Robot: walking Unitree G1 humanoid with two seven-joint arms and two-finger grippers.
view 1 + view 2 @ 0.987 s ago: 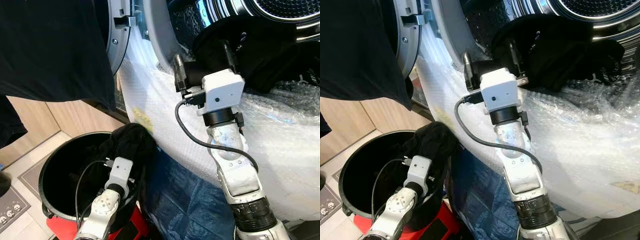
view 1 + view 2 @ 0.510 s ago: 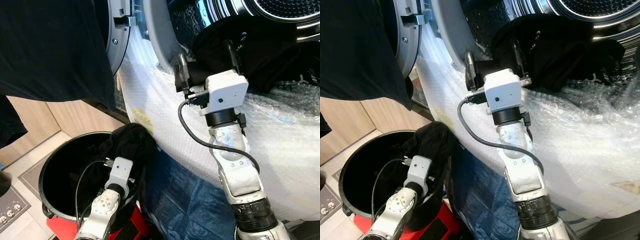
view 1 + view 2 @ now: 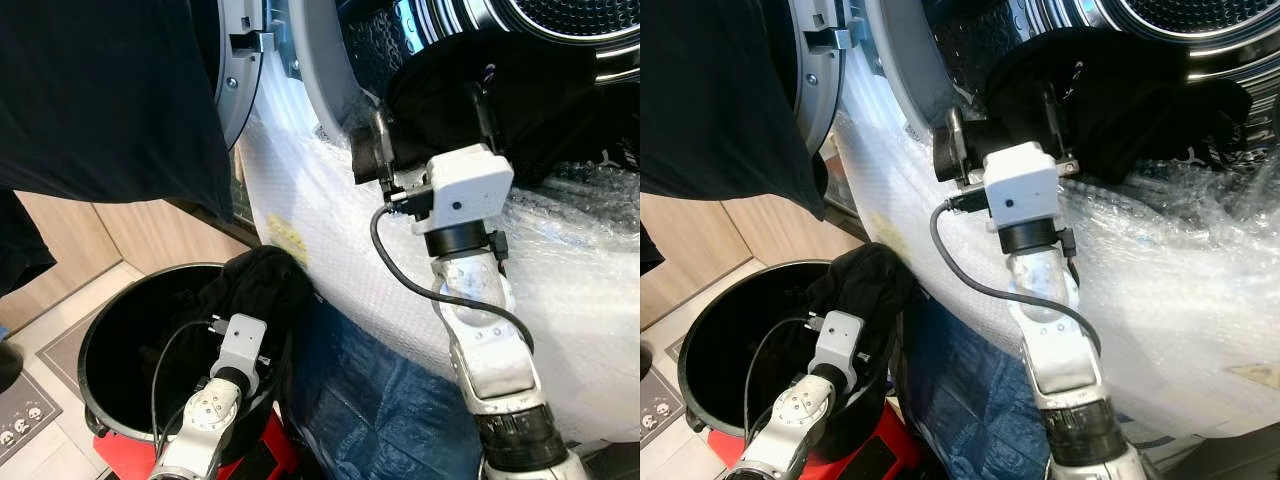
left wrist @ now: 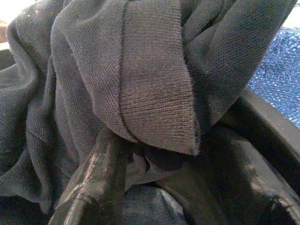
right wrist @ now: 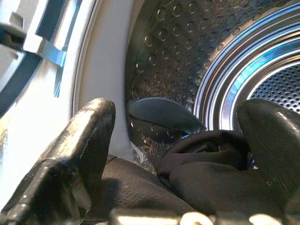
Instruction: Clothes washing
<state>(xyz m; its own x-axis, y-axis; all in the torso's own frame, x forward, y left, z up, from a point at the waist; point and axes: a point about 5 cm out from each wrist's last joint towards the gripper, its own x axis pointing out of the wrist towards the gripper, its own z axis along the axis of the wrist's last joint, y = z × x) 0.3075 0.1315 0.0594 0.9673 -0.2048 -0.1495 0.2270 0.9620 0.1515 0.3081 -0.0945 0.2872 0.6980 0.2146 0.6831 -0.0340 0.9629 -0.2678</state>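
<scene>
Black fingers of the right gripper [image 3: 428, 118] are spread wide at the mouth of the washing machine drum [image 5: 187, 61], with dark clothes [image 5: 206, 173] lying between them across the drum's lip. Bubble wrap [image 3: 560, 270] is draped over the machine's front below the opening. Lower down, the left gripper [image 4: 154, 187] is pushed into a dark knitted garment [image 4: 140, 79] hanging over the rim of a black bucket [image 3: 95, 350]; whether its fingers are pinching the cloth cannot be told, since the tips are buried in folds. No writing can be read anywhere. A blue tarp [image 3: 380, 400] is seen beside the bucket.
</scene>
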